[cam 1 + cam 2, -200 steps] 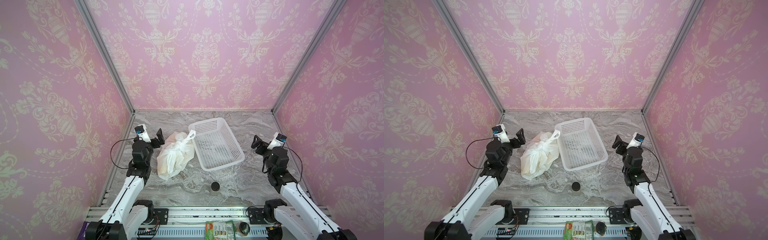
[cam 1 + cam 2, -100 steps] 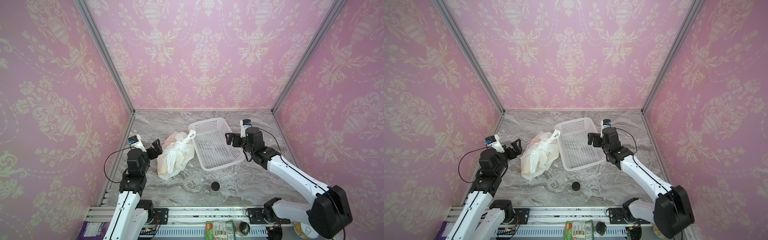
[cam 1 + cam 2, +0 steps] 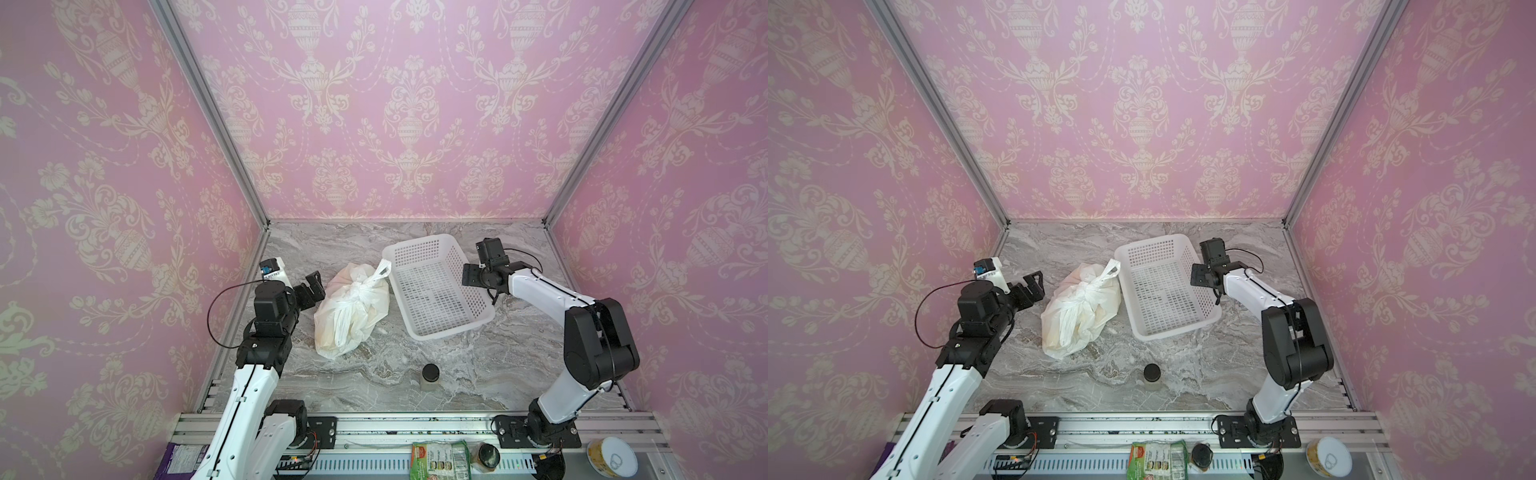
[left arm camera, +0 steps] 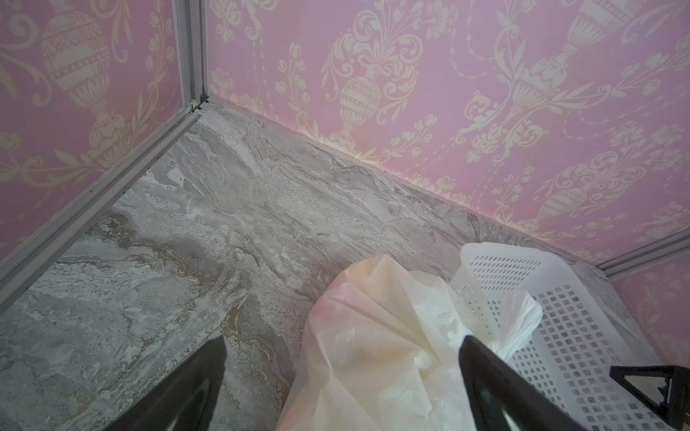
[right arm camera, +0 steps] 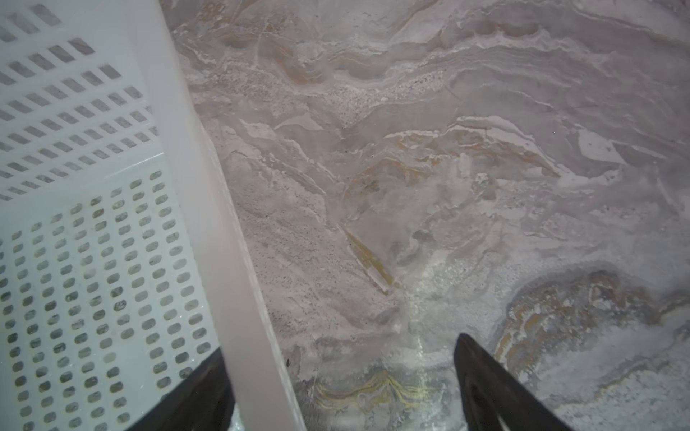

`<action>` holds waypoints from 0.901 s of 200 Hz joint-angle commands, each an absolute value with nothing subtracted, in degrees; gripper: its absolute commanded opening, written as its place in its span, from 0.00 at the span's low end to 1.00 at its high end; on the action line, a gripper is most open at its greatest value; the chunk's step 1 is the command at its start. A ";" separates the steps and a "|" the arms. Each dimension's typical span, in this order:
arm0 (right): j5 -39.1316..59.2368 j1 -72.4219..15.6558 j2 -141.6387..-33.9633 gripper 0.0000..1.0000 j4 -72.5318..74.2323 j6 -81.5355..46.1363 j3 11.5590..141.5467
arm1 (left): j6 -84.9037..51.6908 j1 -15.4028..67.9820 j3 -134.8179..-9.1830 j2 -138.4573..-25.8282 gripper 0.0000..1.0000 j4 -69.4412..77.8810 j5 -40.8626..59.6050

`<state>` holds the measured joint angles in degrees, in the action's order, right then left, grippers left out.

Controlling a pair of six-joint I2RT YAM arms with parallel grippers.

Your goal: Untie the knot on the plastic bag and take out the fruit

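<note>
- Left end effector [image 3: 314, 286]: jaws spread wide and holding nothing. It hovers just beside the left flank of the plastic bag [image 3: 353, 316], apart from it.
- Right end effector [image 3: 470, 275]: jaws spread, nothing pinched. In the right wrist view the side wall of the basket [image 3: 419, 254] runs between them. You cannot confirm from that view whether either finger touches it.
- Desk [image 3: 519, 374]: grey marbled surface that carries every item below.
- Basket: white, perforated and empty. It sits just right of the bag.
- Plastic bag: lies on the desk between the left end effector and the basket, full and closed.
- Knot [image 3: 360, 286]: sits on the bag's upper face and is tied. One loop end [image 3: 384, 268] sticks out and appears to lean on the basket's corner.
- Fruit: all inside the bag. Only faint pink and yellow tints show through the film, and no piece is out.
- Jar [image 3: 430, 374]: small and dark-lidded. It stands alone near the front of the desk, well apart from the bag.
- Step in hand, as judged: the right end effector is shifting the basket away from the bag, with untying not begun.
- Next move, as judged: you need one end effector to hold the bag or one loop while the other draws a loop end out of the twist. The right one stands at the basket, away from the knot, and must come across. Grip close to the knot, because thin film is likely to slip or stretch.
</note>
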<state>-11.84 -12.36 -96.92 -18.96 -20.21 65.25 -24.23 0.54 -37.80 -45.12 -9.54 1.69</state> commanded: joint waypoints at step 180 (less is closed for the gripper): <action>-17.26 -27.03 -68.54 0.94 -1.23 -11.90 50.81 | -24.76 0.26 -36.01 -50.62 0.99 -11.77 7.72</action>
<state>-19.49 -20.21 -70.91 -6.15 -19.25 52.56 -23.68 0.54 -37.30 -50.70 -13.91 4.91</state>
